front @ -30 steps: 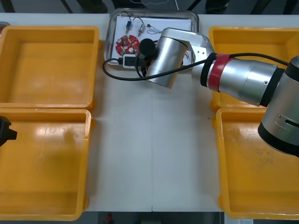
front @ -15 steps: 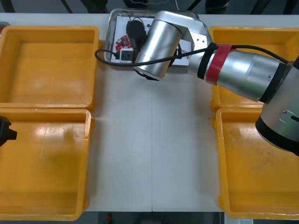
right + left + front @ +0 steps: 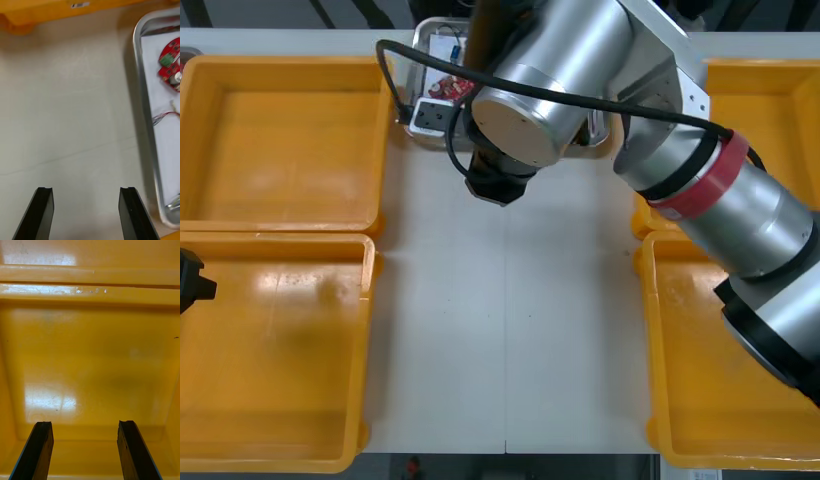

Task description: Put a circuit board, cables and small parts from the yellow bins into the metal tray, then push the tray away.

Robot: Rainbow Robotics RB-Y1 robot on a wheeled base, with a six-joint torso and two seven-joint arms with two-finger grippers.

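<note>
The metal tray (image 3: 420, 62), white inside, stands at the table's far middle, mostly hidden by my right arm (image 3: 580, 70). A round red circuit board (image 3: 456, 87) lies in it, also seen as the circuit board (image 3: 170, 63) beside the tray's rim (image 3: 144, 112), with a thin red cable (image 3: 163, 115) near it. My right gripper (image 3: 86, 210) hangs open over bare table just beside that rim, holding nothing. My left gripper (image 3: 84, 450) is open over the floor of the near-left yellow bin (image 3: 90, 363), and shows at the front view's left edge as the left gripper (image 3: 192, 278).
Two yellow bins sit on the left (image 3: 280, 140) (image 3: 270, 350) and two on the right (image 3: 765, 90) (image 3: 710, 390); the left ones look bare inside. A bin's edge (image 3: 56, 11) lies beyond the right fingers. Light table (image 3: 505, 330) runs between the bins.
My right arm has risen toward the camera and swung left, now covering most of the tray. The tray and the left arm have stayed put.
</note>
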